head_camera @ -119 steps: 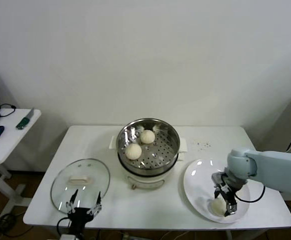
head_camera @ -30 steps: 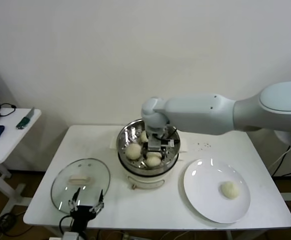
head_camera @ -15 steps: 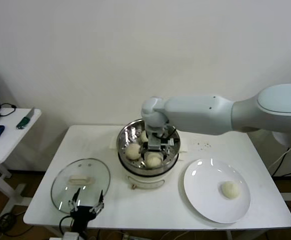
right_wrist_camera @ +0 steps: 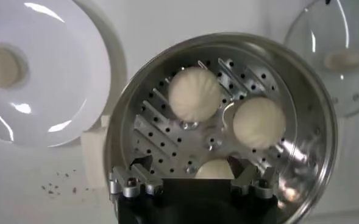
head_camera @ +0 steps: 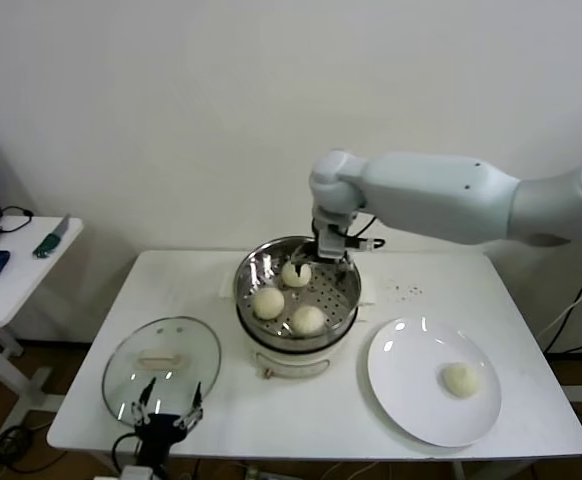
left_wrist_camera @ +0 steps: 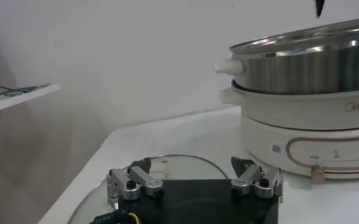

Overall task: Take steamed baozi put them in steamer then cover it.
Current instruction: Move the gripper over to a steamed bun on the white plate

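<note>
White table (head_camera: 221, 415) fills lower frame. My right arm (head_camera: 441, 205) reaches in from right edge. Steamer (head_camera: 346, 300) at frame centre, uncovered. Plate (head_camera: 401, 385) lower right, near steamer. Glass lid (head_camera: 161, 365) flat, lower left. Three buns (head_camera: 309, 319) on steamer tray; fourth bun (head_camera: 460, 379) on plate. My right claw (head_camera: 331, 244) above steamer's far rim, spread, holding nothing. My left claw (head_camera: 169, 415) at bottom edge over lid's near rim, spread; contact probably none, hard to judge.
</note>
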### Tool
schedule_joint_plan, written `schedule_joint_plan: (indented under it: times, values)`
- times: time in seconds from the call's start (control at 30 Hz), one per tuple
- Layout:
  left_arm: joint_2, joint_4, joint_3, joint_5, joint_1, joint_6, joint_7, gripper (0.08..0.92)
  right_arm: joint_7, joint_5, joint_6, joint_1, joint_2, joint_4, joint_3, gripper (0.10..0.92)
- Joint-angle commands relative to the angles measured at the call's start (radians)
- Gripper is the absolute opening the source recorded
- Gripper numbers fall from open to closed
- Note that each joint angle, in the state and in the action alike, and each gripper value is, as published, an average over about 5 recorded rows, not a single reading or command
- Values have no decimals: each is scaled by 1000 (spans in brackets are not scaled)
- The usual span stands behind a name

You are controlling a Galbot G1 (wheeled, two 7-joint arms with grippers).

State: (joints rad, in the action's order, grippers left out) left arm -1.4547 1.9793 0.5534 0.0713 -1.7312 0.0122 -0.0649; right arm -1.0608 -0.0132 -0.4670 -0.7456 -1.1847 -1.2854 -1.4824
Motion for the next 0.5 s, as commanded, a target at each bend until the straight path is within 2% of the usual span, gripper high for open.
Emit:
schedule_joint_plan:
  times: [0.03, 0.27, 0.5]
  values:
    - [3, 10, 3, 4, -3, 0, 0, 823, 44, 251, 324, -110, 330, -150, -90, 823]
    - [4, 34, 0, 3, 7, 15, -2, 823, 39, 335, 546, -64, 584, -228, -85, 823]
    - [1, 47, -6, 13, 0, 19, -4, 823, 18, 366, 636, 52, 754, -250, -60, 823]
